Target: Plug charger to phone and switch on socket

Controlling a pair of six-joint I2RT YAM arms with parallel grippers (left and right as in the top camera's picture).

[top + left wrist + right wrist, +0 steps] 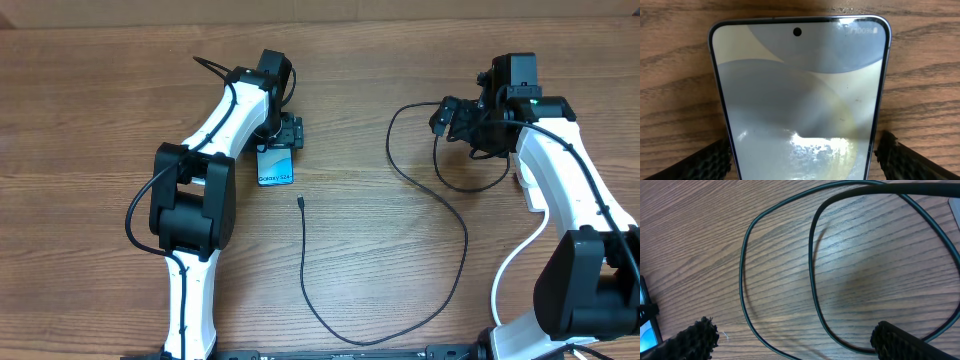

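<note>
The phone (276, 166) lies flat on the wooden table with its screen lit, and it fills the left wrist view (800, 100). My left gripper (287, 134) straddles its far end, with both finger pads just beside the phone's long edges (802, 160). The charger cable (440, 205) loops widely across the table. Its plug tip (301, 203) lies free just below the phone. My right gripper (452, 118) is open and empty above the cable's loops (812, 280). The socket is mostly hidden under the right arm; only a white edge with a red mark (522, 183) shows.
The socket's thick white cord (508, 272) curves down the right side towards the right arm's base. The cable's long run sweeps near the front edge (350, 340). The table's far edge (400, 22) runs along the back.
</note>
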